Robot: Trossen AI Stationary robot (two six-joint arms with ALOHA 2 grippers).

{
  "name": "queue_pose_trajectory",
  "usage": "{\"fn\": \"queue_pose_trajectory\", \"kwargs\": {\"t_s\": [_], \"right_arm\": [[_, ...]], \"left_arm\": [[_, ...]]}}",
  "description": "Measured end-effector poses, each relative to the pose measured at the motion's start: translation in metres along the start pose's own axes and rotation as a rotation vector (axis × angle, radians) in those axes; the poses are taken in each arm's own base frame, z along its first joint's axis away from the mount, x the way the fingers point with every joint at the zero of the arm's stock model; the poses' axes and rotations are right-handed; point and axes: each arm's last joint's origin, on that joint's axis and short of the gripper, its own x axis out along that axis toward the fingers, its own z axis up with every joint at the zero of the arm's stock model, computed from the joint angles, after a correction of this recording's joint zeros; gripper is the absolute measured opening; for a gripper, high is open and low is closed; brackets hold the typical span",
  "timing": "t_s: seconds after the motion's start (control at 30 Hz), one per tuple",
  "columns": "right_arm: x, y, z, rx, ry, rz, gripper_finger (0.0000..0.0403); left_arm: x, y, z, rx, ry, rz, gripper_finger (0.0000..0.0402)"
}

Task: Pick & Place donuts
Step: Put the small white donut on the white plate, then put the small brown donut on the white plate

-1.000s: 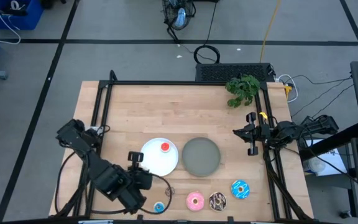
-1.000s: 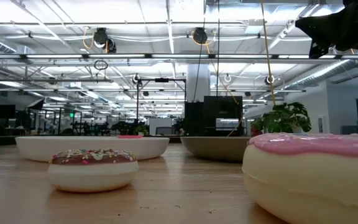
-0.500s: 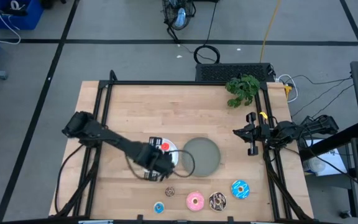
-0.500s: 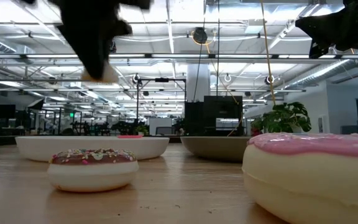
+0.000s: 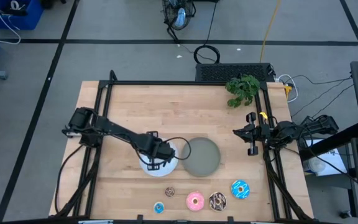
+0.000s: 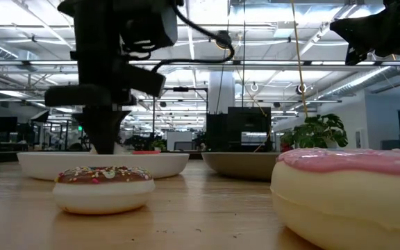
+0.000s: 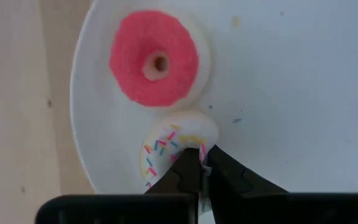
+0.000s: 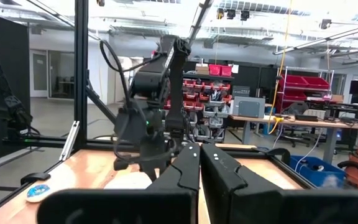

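My left gripper point(image 5: 156, 159) points down over the white plate point(image 5: 170, 165) and is shut on a small white donut with coloured sprinkles point(image 7: 169, 144). A small red donut point(image 7: 154, 57) lies flat on the plate right beside it. At the table's near edge lie a tiny brown donut point(image 5: 169, 191), a tiny blue donut point(image 5: 159, 207), a pink donut point(image 5: 195, 200), a chocolate sprinkled donut point(image 5: 217, 200) and a blue sprinkled donut point(image 5: 240, 189). My right gripper point(image 5: 238, 132) waits shut at the table's right edge. My left gripper pinches the white donut's ring point(image 7: 190, 148) between its two fingers, on the side away from the red donut. The fingers come from above, pointing down, and cover the place of contact. The donut is level over the plate; whether it touches the plate I cannot tell.
A grey plate point(image 5: 201, 156) stands just right of the white one. A green plant point(image 5: 242, 89) sits at the far right corner. A black frame point(image 5: 166, 83) runs along the table's edges. Bare wood lies at the far left.
My left gripper, shut on the white donut, has swung from the table's near left corner toward the white plate and come down low over it. The wrist has rolled a little on the way.
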Motion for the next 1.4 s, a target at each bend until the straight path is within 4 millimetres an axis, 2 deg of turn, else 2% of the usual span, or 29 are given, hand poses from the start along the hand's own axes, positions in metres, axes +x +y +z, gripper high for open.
{"fn": "queue_pose_trajectory", "kwargs": {"t_s": [0.13, 0.2, 0.53, 0.63, 0.73, 0.9, 1.13, 1.23, 1.4], "right_arm": [[0.0, 0.0, 0.0, 0.004, 0.0, 0.0, 0.0004], [0.0, 0.0, 0.0, 0.004, 0.0, 0.0, 0.0004], [0.0, 0.0, 0.0, 0.004, 0.001, 0.0, 0.0004], [0.0, 0.0, 0.0, 0.005, 0.0, 0.0, 0.0004], [0.0, 0.0, 0.0, 0.005, 0.0, 0.0, 0.0004], [0.0, 0.0, 0.0, 0.005, 0.001, 0.0, 0.0004], [0.0, 0.0, 0.0, 0.005, 0.001, 0.0, 0.0004], [0.0, 0.0, 0.0, 0.005, 0.001, 0.0, 0.0004], [0.0, 0.0, 0.0, 0.005, 0.001, 0.0, 0.0004]], "left_arm": [[0.004, 0.001, -0.004, 0.002, 0.022, 0.012, 0.0007], [0.003, -0.002, -0.005, -0.007, 0.017, 0.01, 0.0017], [0.002, -0.005, -0.006, -0.059, 0.015, 0.009, 0.019], [0.0, -0.006, -0.005, -0.069, 0.029, -0.026, 0.0227], [-0.007, -0.007, 0.001, -0.063, 0.019, -0.052, 0.0244], [-0.03, -0.008, 0.007, -0.048, 0.048, -0.034, 0.0247], [-0.079, -0.007, 0.016, -0.1, 0.084, -0.029, 0.0247], [-0.097, -0.023, 0.019, -0.025, 0.016, -0.055, 0.0231], [-0.118, -0.054, 0.013, 0.1, -0.094, -0.035, 0.0165]]}}
